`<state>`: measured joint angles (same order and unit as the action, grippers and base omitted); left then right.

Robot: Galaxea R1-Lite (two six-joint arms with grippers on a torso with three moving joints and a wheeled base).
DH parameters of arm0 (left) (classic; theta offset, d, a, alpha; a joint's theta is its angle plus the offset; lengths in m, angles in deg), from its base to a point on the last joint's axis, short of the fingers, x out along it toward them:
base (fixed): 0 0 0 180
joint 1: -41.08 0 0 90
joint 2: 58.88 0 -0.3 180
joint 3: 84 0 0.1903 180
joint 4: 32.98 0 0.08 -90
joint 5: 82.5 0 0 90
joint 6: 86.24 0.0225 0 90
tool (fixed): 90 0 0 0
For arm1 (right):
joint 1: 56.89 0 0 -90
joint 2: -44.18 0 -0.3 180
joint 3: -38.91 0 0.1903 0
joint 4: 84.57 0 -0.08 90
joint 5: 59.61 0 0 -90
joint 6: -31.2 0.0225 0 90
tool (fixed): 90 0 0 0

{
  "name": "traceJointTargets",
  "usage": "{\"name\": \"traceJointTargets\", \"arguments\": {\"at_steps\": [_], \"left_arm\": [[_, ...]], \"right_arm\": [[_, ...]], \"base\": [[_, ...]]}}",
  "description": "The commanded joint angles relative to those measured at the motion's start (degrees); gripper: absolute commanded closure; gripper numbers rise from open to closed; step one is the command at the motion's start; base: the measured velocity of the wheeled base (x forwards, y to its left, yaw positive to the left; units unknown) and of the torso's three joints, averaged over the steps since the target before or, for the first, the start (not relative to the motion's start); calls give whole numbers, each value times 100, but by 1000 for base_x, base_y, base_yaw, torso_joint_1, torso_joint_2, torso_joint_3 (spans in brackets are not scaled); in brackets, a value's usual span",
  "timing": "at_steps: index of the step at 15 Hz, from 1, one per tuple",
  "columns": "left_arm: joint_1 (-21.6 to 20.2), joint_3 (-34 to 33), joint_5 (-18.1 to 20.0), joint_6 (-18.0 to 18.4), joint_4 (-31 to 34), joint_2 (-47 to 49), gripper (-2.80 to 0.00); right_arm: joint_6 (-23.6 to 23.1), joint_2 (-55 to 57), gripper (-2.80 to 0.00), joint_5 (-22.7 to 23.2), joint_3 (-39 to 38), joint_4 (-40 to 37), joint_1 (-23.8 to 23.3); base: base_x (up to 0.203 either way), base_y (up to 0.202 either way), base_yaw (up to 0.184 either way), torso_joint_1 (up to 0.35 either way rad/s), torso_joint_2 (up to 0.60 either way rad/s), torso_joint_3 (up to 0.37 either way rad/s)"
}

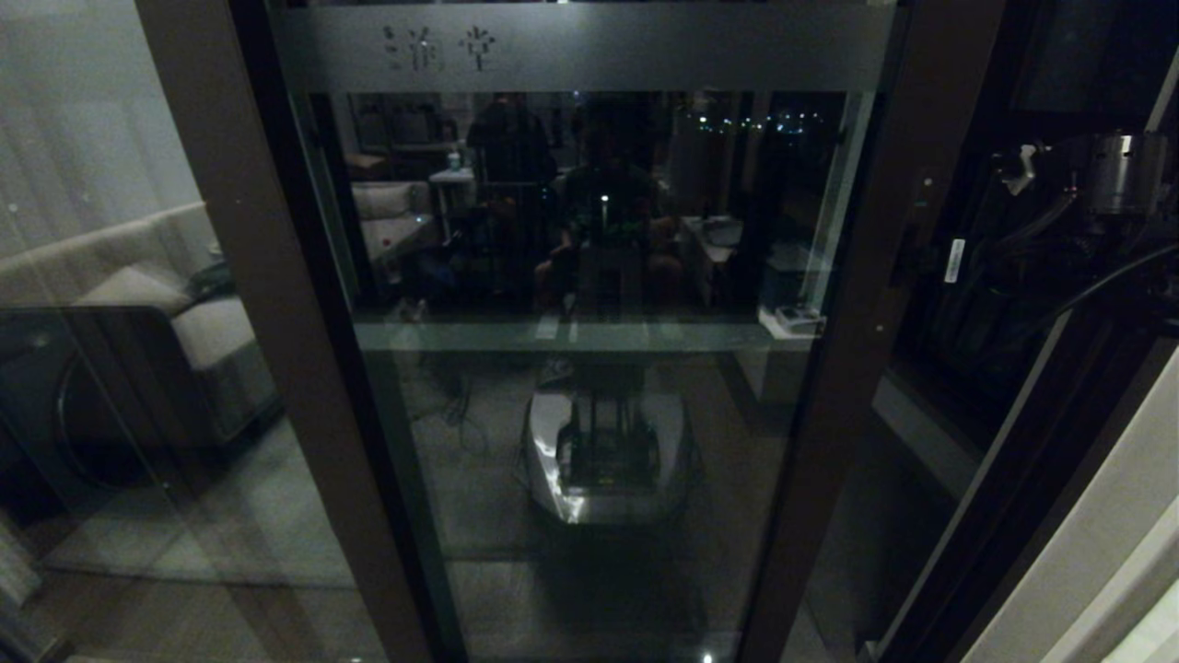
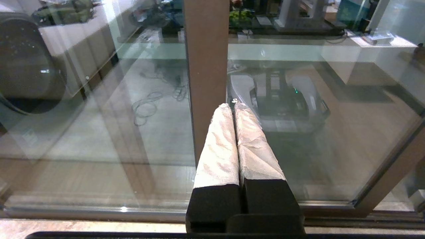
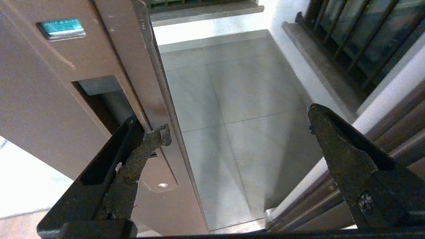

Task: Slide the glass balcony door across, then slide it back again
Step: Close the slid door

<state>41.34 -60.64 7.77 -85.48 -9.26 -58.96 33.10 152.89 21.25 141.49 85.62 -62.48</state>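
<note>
glass balcony door (image 1: 589, 276): fills the head view, opening at its right stile | right pincer (image 3: 237, 132): fingers apart, one fingertip (image 3: 156, 137) at the recessed slot handle (image 3: 99, 99) | left pincer (image 2: 234, 106): parked, fingers together, empty

The door (image 1: 589, 322) stands straight ahead of the robot, its slot handle (image 3: 99, 99) in the right edge stile. The right hand (image 3: 232, 132) sits at that edge, one finger (image 3: 146, 139) in the slot, the other out over the balcony floor (image 3: 239, 106). A barred window (image 3: 358, 36) lies beyond, right.
</note>
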Motion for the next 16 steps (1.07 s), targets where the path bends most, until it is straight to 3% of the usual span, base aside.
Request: {"name": "traceJointTargets", "arguments": {"at_steps": [1, 16], "left_arm": [[0, 0, -7, 2, 0, -1, 0], [0, 0, 0, 2, 0, -1, 0]], "right_arm": [[-23, 44, -280, 113, -3, -11, -113], [-120, 60, -280, 138, -35, 109, -441]], "base": [[0, 0, 0, 0, 0, 0], [0, 0, 0, 0, 0, 0]]}}
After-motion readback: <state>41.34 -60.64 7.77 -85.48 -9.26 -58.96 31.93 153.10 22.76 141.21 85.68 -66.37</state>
